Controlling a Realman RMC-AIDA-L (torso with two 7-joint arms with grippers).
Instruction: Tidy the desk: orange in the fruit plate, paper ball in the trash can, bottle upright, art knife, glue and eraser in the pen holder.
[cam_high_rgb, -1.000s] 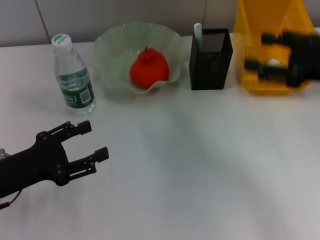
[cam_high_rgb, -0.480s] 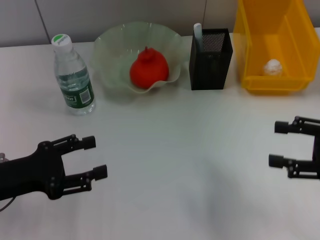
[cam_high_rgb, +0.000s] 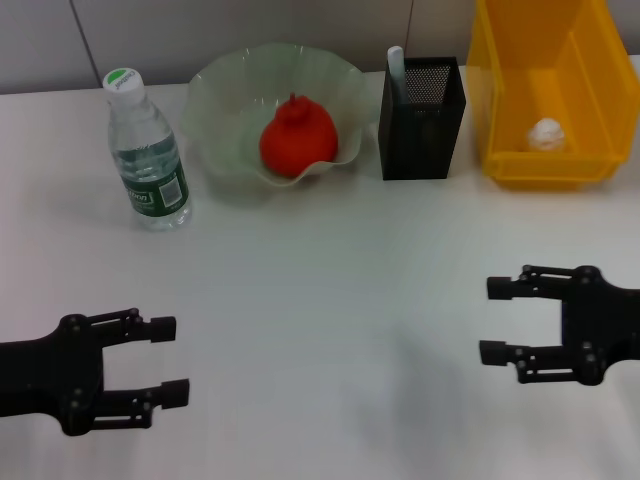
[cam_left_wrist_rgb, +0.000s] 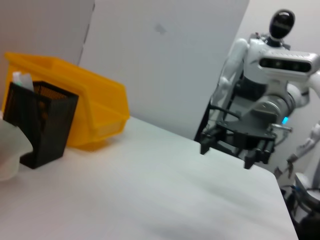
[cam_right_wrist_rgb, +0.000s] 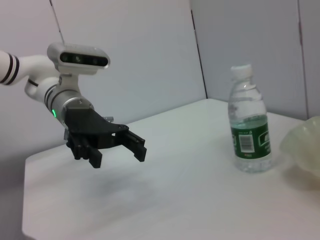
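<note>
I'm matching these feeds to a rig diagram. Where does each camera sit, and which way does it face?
Head view: above the desk, looking down; left gripper and right gripper, both open.
Left wrist view: looks across the desk at the pen holder, trash can, right gripper.
Right wrist view: faces the bottle, left gripper.

Bottle (cam_high_rgb: 146, 150) — green label with white print and a barcode patch, lettering too small to read. No other text or signs legible.
</note>
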